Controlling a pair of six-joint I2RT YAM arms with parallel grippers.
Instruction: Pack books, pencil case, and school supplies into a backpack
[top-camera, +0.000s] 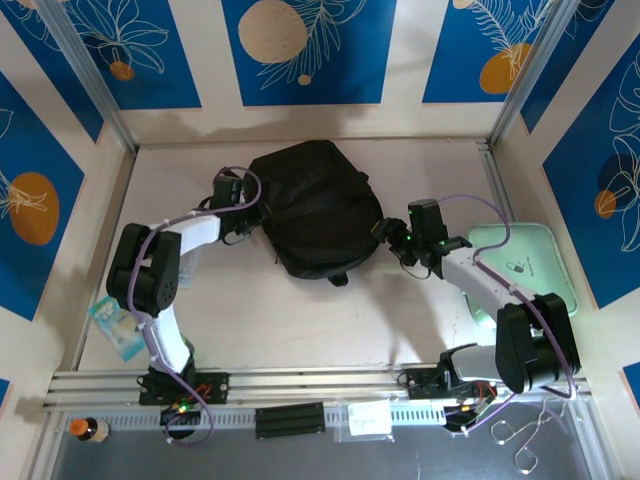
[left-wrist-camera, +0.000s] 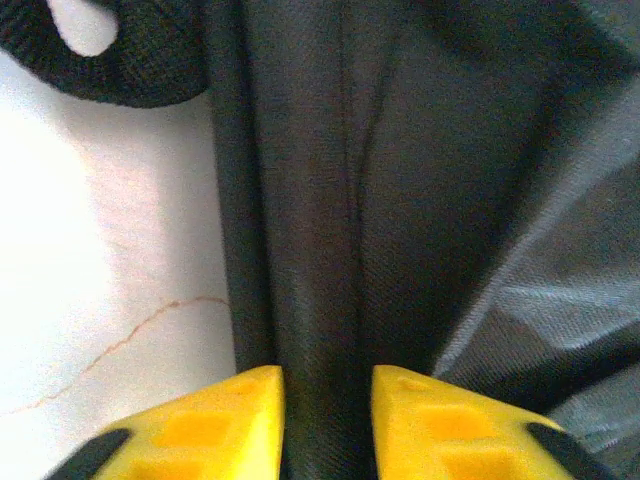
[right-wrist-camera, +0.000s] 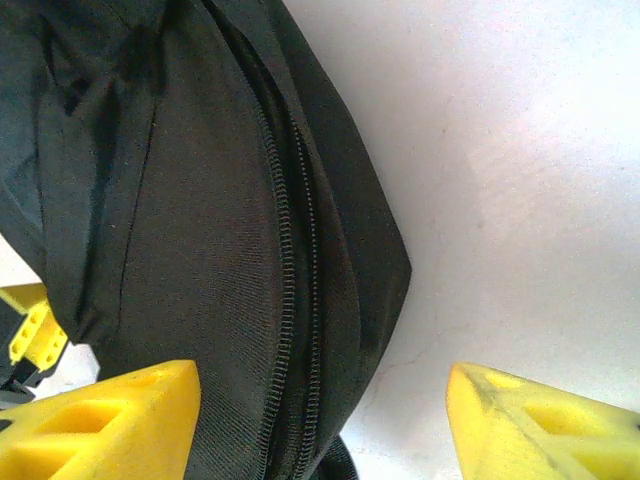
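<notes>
The black backpack (top-camera: 315, 205) lies flat mid-table, its zip (right-wrist-camera: 290, 250) running along the side nearest my right arm. My left gripper (top-camera: 250, 225) is at the bag's left edge; in the left wrist view it (left-wrist-camera: 327, 385) stands narrow, with a fold of the backpack's fabric (left-wrist-camera: 320, 250) filling the gap between its yellow fingers. My right gripper (top-camera: 385, 232) is at the bag's right edge. It (right-wrist-camera: 322, 375) is open wide, one finger over the fabric, the other over bare table. The books are out of view.
A mint green box (top-camera: 530, 265) lies right of the bag, partly under my right arm. A light-blue packet (top-camera: 115, 325) sits by the left arm's base; I cannot tell if it is the pencil case. A small bottle (top-camera: 88, 430) and a clear bag (top-camera: 368, 420) lie below the rail.
</notes>
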